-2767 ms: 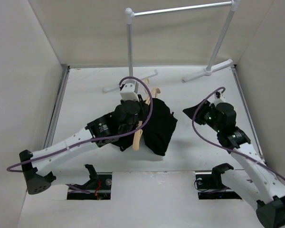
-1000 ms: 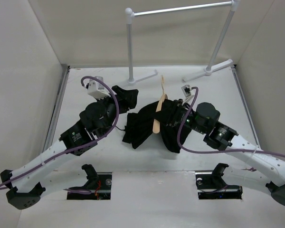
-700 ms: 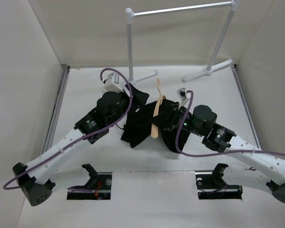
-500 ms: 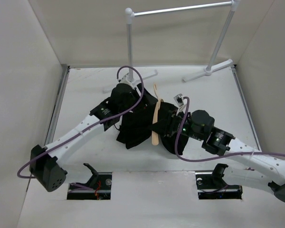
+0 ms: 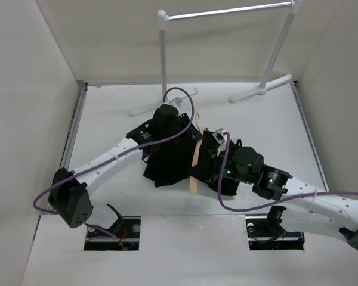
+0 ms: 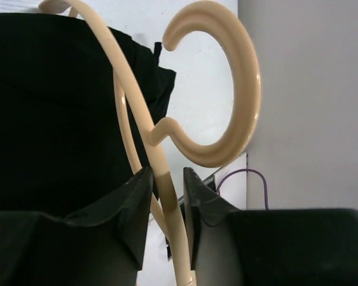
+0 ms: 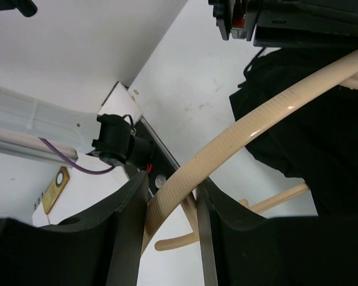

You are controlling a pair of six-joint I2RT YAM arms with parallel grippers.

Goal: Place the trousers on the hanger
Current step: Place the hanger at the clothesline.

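I have my left gripper (image 6: 166, 177) clamped on the hanger (image 6: 244, 77) just below its hook and my right gripper (image 7: 170, 193) clamped on one shoulder, steadying it, I judge, against the trousers (image 5: 167, 162) bunched beneath it mid-table (image 5: 107, 113).

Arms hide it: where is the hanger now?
Top view, centre: the hanger rests against the trousers, gripped by the left claw near its hook and the right claw.

No legible text or labels
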